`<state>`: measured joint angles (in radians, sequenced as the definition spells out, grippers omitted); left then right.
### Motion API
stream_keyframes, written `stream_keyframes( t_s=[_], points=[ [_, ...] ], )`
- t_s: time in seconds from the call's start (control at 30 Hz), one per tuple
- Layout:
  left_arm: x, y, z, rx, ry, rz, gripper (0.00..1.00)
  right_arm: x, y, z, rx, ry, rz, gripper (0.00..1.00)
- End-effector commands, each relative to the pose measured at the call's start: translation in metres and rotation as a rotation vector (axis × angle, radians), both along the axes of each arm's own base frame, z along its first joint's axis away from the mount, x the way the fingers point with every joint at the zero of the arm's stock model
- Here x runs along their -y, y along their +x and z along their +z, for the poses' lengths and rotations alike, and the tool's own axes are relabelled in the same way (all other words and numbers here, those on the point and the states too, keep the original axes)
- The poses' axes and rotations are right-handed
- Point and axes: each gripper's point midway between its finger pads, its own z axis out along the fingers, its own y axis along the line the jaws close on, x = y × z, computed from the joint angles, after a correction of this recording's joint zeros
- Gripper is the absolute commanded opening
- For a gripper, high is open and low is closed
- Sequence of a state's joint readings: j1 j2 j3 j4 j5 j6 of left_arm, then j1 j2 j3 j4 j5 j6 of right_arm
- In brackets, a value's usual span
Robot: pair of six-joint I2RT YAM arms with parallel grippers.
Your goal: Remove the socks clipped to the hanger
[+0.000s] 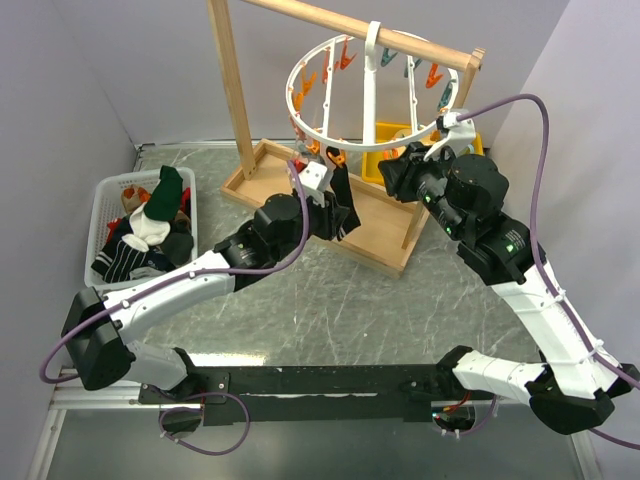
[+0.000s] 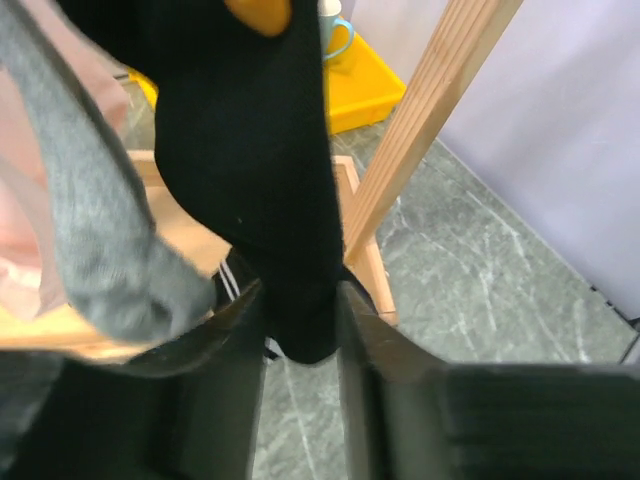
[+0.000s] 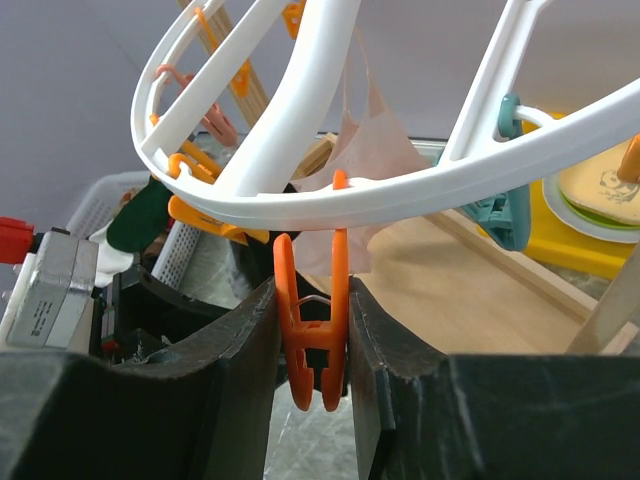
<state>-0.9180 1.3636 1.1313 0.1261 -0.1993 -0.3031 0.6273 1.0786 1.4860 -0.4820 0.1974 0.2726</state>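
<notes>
The left claw point(image 2: 300, 320) was clamped on the lower end of a black sock point(image 2: 250, 150) that hung from the white hanger point(image 1: 370, 95). I judged this the pull-off step, calling for a steady tug downward. The right claw point(image 3: 312, 300) pinched an orange clothespin point(image 3: 318, 375) on the ring. Only the left wrist view showed a grey sock point(image 2: 90, 230), and both wrist views showed a pale pink sock point(image 3: 380, 140).

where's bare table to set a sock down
Bare grey marbled table lies in front of the wooden rack base, between left arm and right arm. Crowded: the white mesh basket is heaped with socks; under the round white plastic hanger the left gripper grips a black sock, the right gripper an orange clothespin.
</notes>
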Motion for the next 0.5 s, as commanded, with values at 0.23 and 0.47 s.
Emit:
stream_keyframes(
  t_s=[0.23, 0.47],
  points=[
    [0.004, -0.002, 0.043, 0.068, -0.082, -0.018, 0.01, 0.009, -0.008, -0.009, -0.018, -0.024, -0.007, 0.47],
    [0.006, -0.014, 0.053, 0.054, -0.126, -0.061, 0.01, 0.002, -0.014, -0.007, -0.023, 0.000, 0.041, 0.77]
  ],
)
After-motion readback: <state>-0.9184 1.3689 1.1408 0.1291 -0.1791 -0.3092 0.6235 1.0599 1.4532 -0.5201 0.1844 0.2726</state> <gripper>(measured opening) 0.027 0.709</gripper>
